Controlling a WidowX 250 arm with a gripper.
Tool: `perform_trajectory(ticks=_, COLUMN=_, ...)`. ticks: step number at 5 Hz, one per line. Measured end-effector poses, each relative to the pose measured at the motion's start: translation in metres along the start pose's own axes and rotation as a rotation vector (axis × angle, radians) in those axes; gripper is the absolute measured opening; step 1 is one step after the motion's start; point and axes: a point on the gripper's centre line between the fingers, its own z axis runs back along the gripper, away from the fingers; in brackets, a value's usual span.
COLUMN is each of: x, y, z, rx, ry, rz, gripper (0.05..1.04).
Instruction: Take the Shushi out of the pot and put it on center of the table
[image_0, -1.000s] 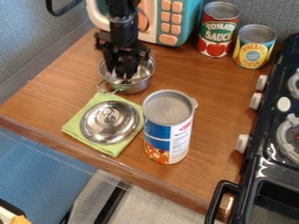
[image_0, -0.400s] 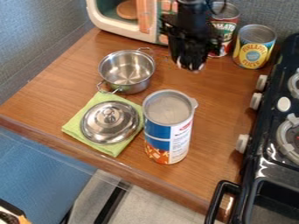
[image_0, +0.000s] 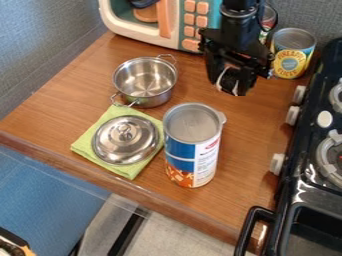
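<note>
The task is, I think, more than half done. The first part, to take the sushi (image_0: 228, 81) out of the pot (image_0: 152, 100), looks finished: inside the pot I see only bare metal, and a dark piece with white edges, which I judge to be the sushi, is between the fingers (image_0: 212, 69) of the gripper (image_0: 230, 85). The fingers are a little apart, only by the thickness of this piece, and they seem closed on both its sides.

What is left is the placing. The sushi is in the air above the tabletop (image_0: 244, 130), between the pot and the stove (image_0: 320, 185), behind the tall can (image_0: 192, 150). It seems to the back right of the center, but the slanted view makes the exact spot uncertain. So the gripper needs a correction of place, then to go down, to release the piece and to move away. The tall can should not be touched.
</note>
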Motion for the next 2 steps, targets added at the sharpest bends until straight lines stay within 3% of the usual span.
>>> perform_trajectory(ticks=1, x=-0.0058, y=0.0004, z=-0.0005, rx=0.003, ry=0.037, rz=0.009, gripper=1.014)
perform_trajectory(ticks=2, x=-0.0118, y=0.0013, z=0.0004, rx=0.009, ry=0.074, rz=0.034, gripper=1.010)
